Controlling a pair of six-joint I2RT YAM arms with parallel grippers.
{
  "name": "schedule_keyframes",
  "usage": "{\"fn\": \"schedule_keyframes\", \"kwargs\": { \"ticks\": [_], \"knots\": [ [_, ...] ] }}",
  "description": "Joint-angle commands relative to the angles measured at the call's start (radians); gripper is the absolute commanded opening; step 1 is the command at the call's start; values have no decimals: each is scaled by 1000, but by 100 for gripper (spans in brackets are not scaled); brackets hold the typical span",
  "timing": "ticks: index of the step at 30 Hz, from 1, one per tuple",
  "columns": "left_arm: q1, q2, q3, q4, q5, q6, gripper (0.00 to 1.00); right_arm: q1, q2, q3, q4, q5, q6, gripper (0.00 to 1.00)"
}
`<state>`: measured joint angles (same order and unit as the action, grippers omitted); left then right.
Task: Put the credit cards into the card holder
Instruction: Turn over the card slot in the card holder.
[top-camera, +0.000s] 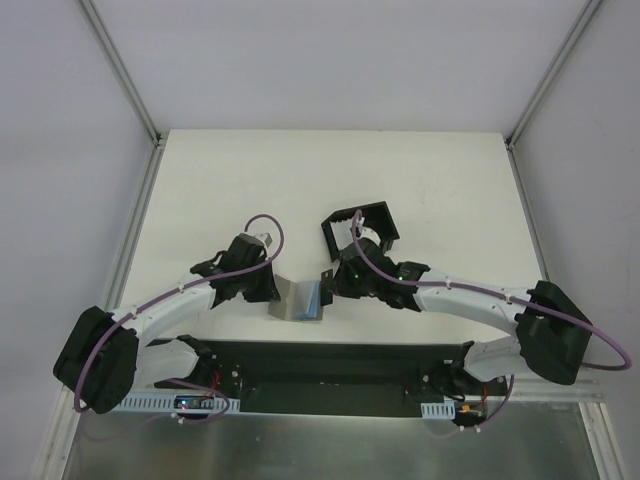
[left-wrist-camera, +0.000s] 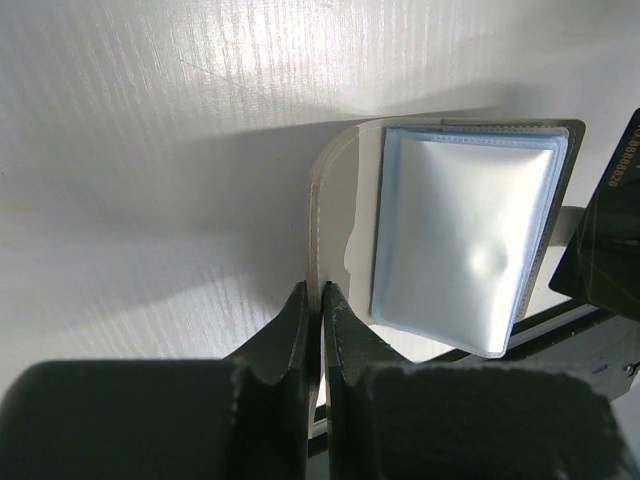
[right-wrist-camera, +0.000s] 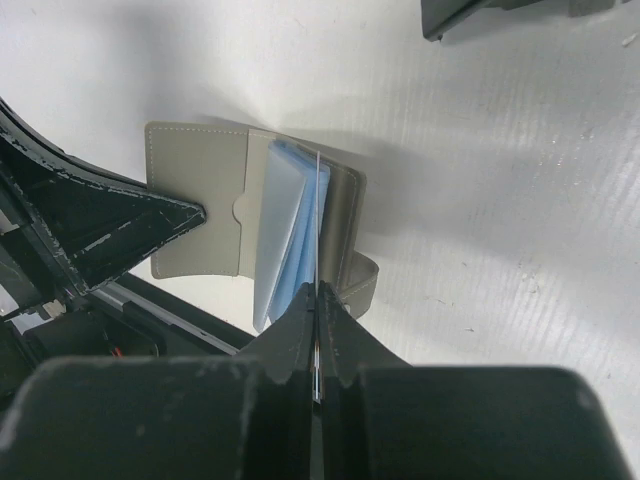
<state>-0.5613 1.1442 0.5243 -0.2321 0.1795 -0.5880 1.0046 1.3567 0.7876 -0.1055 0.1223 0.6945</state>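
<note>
left gripper (left-wrist-camera: 320, 300) pinched tight on grey wallet (right-wrist-camera: 195, 200) flap edge, right gripper (right-wrist-camera: 317, 305) clamped on credit card (left-wrist-camera: 608, 235), edge-on at the clear sleeves (left-wrist-camera: 460, 240)

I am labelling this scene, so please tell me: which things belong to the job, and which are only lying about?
Job: credit card in right tool, card holder, grey wallet pinched by left tool.
Only there: purple cables, white table.
</note>
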Motion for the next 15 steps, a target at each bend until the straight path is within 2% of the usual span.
{"fn": "schedule_keyframes", "kwargs": {
  "ticks": [1,15],
  "knots": [
    [6,-14,-10,-4,-5,-10,1,11,27,24,47,-33,2,0],
    [6,-14,-17,-3,-11,-18,1,12,101,16,101,-81,31,0]
  ]
}}
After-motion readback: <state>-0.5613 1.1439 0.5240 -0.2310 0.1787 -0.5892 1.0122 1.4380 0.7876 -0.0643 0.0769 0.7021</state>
